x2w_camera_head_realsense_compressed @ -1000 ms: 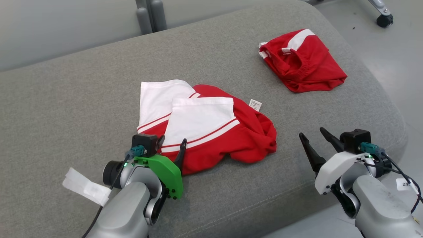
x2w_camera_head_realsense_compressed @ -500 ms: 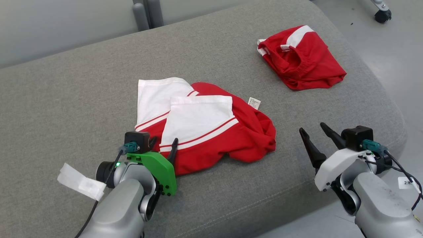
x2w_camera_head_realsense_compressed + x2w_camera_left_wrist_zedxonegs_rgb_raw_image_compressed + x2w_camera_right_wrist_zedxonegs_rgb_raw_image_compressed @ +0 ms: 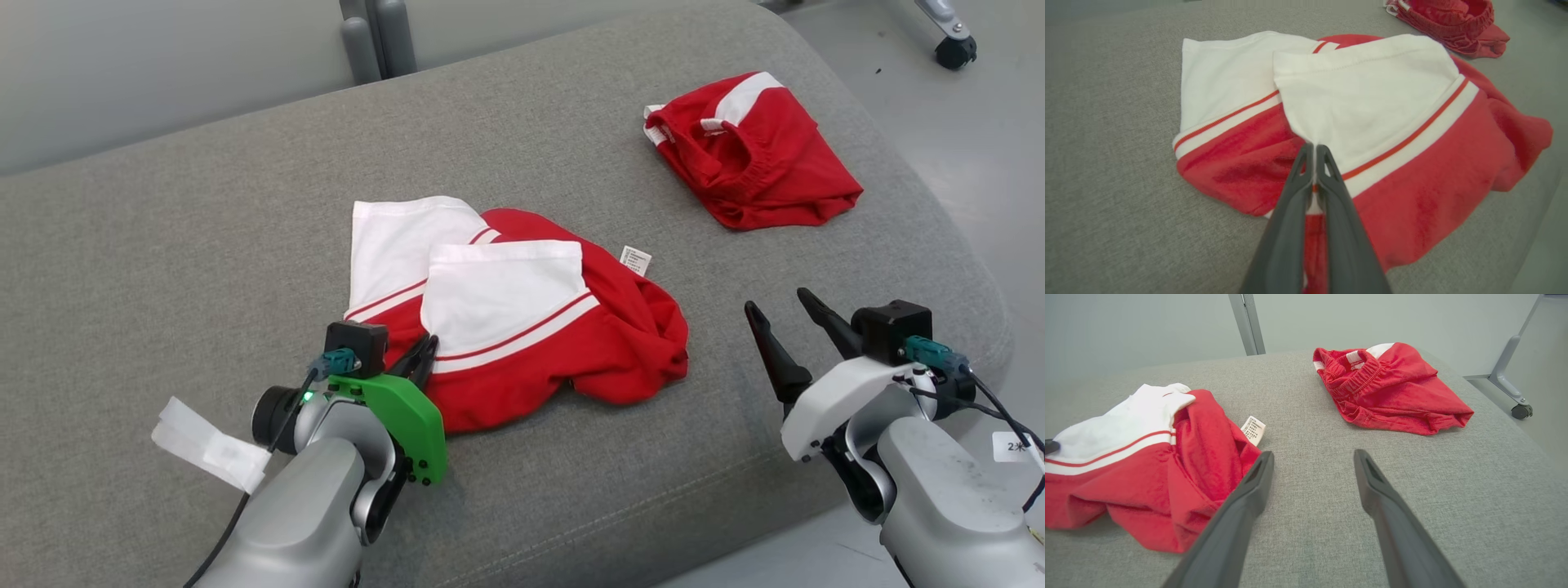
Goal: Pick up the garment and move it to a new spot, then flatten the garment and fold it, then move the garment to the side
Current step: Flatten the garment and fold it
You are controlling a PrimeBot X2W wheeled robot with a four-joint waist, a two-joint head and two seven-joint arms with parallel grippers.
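Note:
A red garment with white sleeves point(image 3: 522, 318) point(image 3: 1372, 122) point(image 3: 1147, 465) lies crumpled in the middle of the grey cushion point(image 3: 163, 245). My left gripper point(image 3: 424, 347) point(image 3: 1314, 149) is shut on its near edge, pinching the white and red cloth at the lower corner of the front sleeve. A white care label point(image 3: 635, 260) point(image 3: 1253, 430) sticks out at the garment's right side. My right gripper point(image 3: 780, 306) point(image 3: 1312, 457) hangs open over bare cushion to the right of the garment, holding nothing.
A second red garment with an elastic waistband point(image 3: 755, 155) point(image 3: 1388, 392) point(image 3: 1449, 20) lies folded at the cushion's far right. The cushion's front edge point(image 3: 653, 523) runs just below my grippers. A caster wheel point(image 3: 953, 51) stands on the floor at the upper right.
My left gripper's fingers have shut on the garment's near edge; a second ago they stood apart around it. The right gripper has stayed open and risen slightly.

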